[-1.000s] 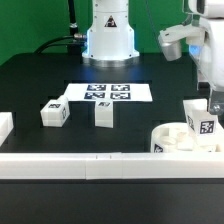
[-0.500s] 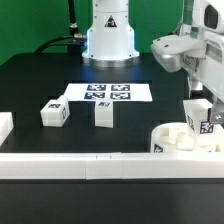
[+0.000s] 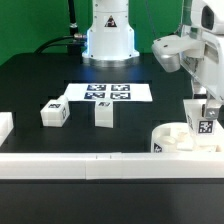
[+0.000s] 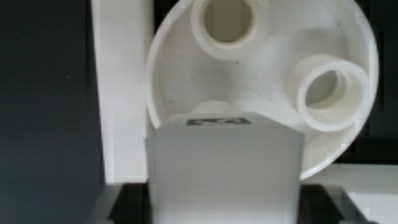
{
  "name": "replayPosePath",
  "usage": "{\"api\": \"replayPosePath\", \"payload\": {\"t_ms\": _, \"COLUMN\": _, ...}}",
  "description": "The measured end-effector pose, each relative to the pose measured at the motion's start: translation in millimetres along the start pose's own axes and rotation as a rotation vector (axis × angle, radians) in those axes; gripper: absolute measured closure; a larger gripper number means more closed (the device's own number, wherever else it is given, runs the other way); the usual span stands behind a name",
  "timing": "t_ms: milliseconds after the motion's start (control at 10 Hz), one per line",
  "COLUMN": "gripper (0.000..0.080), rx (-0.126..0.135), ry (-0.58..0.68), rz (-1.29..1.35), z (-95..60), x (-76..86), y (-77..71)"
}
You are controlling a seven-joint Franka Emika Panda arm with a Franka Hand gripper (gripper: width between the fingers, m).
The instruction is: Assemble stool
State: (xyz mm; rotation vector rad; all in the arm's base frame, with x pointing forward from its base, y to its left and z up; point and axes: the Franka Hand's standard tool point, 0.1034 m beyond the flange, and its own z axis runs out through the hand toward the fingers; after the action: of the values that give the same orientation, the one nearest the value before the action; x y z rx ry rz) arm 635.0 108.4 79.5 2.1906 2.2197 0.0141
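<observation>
The round white stool seat (image 3: pixel 183 139) lies at the exterior view's right against the front rail, its holes facing up. My gripper (image 3: pixel 207 108) is shut on a white tagged leg (image 3: pixel 201 119) and holds it upright in the seat. In the wrist view the leg (image 4: pixel 226 165) fills the middle between my two dark fingers (image 4: pixel 130 200), with the seat (image 4: pixel 249 75) and two of its holes behind it. Two more tagged legs (image 3: pixel 54 112) (image 3: pixel 103 113) lie on the black table at the exterior view's left and centre.
The marker board (image 3: pixel 106 93) lies flat behind the loose legs. A long white rail (image 3: pixel 90 163) runs along the table's front edge, with a white block (image 3: pixel 5 127) at the exterior view's far left. The robot base (image 3: pixel 109 40) stands at the back.
My arm has shifted toward the exterior view's left and the held leg has turned a little, staying at the same height in the seat. The loose legs have not moved.
</observation>
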Motion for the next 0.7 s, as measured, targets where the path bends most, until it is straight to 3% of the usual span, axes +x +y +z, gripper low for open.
{"api": "replayPosePath", "payload": {"t_ms": 200, "gripper": 0.0462, "rx": 0.008, "ry": -0.001, "rz": 0.230, "z": 0.3, "x": 0.7, "y": -1.6}}
{"api": "replayPosePath", "payload": {"t_ms": 400, "gripper": 0.0462, "rx": 0.037, "ry": -0.010, "rz": 0.521, "z": 0.8, "x": 1.7, "y": -4.9}}
{"api": "replayPosePath", "payload": {"t_ms": 700, "gripper": 0.0462, "rx": 0.038, "ry": -0.016, "rz": 0.831, "z": 0.8, "x": 6.1, "y": -5.8}}
